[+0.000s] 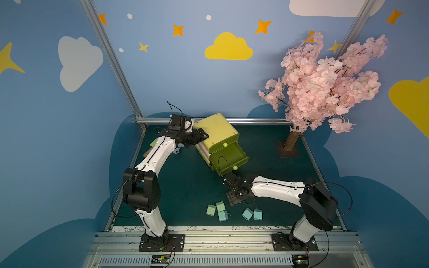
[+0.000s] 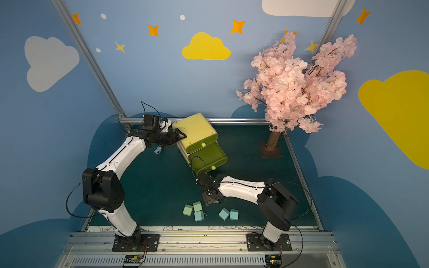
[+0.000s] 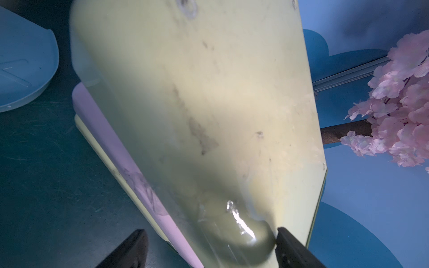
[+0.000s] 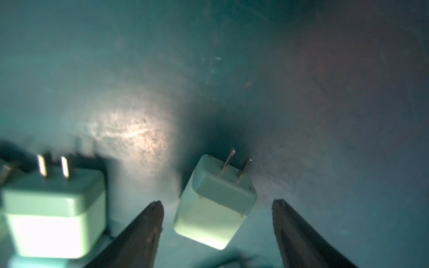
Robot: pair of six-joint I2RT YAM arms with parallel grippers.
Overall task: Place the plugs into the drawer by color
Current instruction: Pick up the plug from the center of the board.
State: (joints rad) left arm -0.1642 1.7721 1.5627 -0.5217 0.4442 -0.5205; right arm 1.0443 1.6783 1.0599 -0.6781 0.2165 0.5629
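Blue walls (image 1: 185, 76) bore painted clouds and stars; a pink blossom tree (image 1: 325, 85) stood on dark green matting (image 1: 267, 208).

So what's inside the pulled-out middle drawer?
The middle drawer shows only bare olive-green floor in both top views; no plugs visible. Its rear part, under the yellow chest, is hidden.

The dark green counter (image 1: 190, 185) carries the drawer (image 1: 218, 132) near its far edge, five plugs (image 1: 220, 206) near its front edge, and a tree (image 1: 290, 141) by its far right corner.

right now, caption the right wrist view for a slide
Open right gripper straddling a mint green plug on the green tabletop.
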